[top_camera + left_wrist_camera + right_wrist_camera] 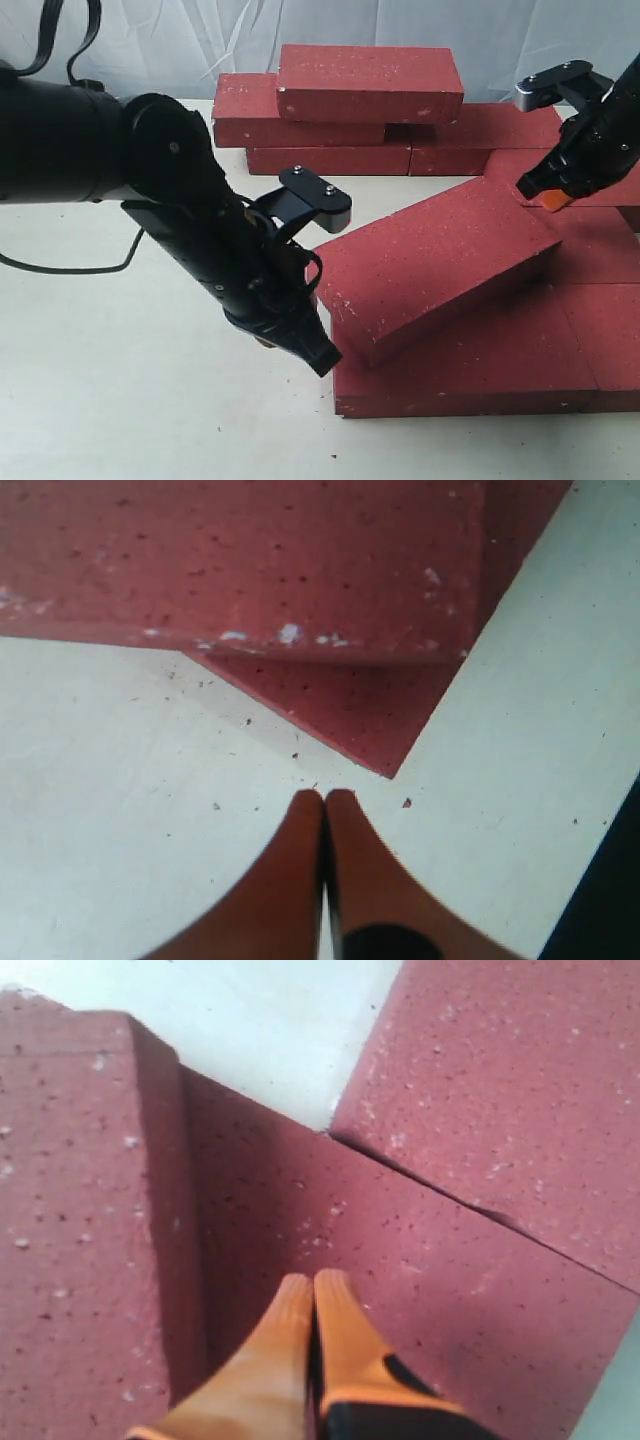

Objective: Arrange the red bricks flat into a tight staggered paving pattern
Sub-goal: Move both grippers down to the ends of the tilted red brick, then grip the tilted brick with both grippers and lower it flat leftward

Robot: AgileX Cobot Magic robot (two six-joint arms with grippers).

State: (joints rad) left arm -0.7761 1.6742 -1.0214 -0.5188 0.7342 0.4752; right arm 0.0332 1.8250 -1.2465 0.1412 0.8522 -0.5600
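white table (120,400), red bricks (470,370) laid flat, one askew brick (430,265) atop them, left gripper (325,802) pressed closed, empty, brick corner just ahead of its fingertips, right gripper (313,1285) closed, empty, flat brick under its fingertips, askew brick's end beside them

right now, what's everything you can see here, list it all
flat bricks: about four, dark red, front right
askew brick: one, dark red, centre, tilted on flat bricks
stacked bricks: about four, dark red, back
table: one, white, under everything
cable: one, black, left, on table
curtain: one, white, behind
left fingers: pair, orange, shut, over table by a brick corner
right fingers: pair, orange, shut, over a flat brick
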